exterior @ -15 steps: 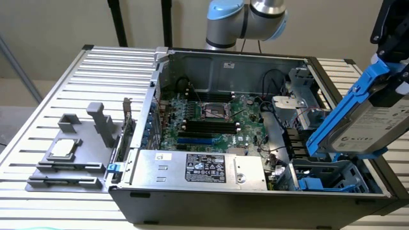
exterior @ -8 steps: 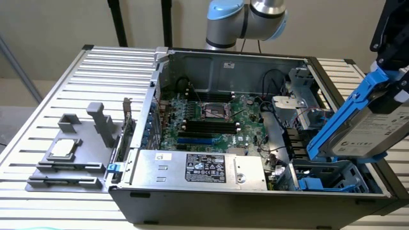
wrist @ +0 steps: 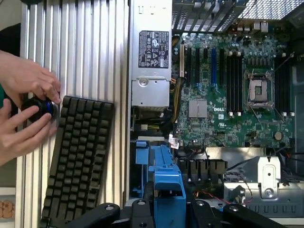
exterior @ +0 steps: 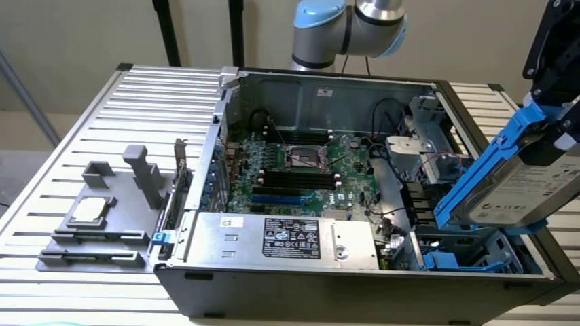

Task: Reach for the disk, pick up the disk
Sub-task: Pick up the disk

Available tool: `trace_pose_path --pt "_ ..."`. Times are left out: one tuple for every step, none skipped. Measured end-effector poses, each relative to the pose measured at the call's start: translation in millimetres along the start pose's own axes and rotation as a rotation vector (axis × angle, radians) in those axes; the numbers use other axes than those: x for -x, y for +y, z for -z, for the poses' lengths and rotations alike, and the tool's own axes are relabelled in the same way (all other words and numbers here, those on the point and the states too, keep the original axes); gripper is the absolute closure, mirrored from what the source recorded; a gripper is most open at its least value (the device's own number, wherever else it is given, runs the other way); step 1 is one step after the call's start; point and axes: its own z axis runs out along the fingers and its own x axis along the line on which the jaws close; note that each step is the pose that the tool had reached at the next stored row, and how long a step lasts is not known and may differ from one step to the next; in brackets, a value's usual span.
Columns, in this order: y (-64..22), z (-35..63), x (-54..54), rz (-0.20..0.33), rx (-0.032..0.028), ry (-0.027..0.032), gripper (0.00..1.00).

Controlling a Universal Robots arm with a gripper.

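At the exterior view's left, a grey fixture (exterior: 100,224) holding a small square chip (exterior: 91,210) was seen on the slatted table (exterior: 54,156). In the middle, the open computer case (exterior: 363,204) exposed its motherboard (exterior: 299,170) and power supply (exterior: 281,238). At the right, the disk (exterior: 521,183), edged in blue, was held clamped in the gripper (exterior: 548,129), lifted above the case's drive bay (exterior: 462,255).

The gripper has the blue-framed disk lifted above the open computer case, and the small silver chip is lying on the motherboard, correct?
Not quite. The silver chip lies on the grey fixture on the slatted table, outside the case, as the exterior view shows. The rest holds: the gripper has the disk lifted above the case.
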Motion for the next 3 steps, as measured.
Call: trace_pose_path --pt "-0.1 0.0 0.0 0.000 0.0000 0.0000 0.67" --pt "-0.2 0.0 0.0 0.000 0.0000 0.0000 0.67" --pt "-0.2 0.0 0.0 0.000 0.0000 0.0000 0.67"
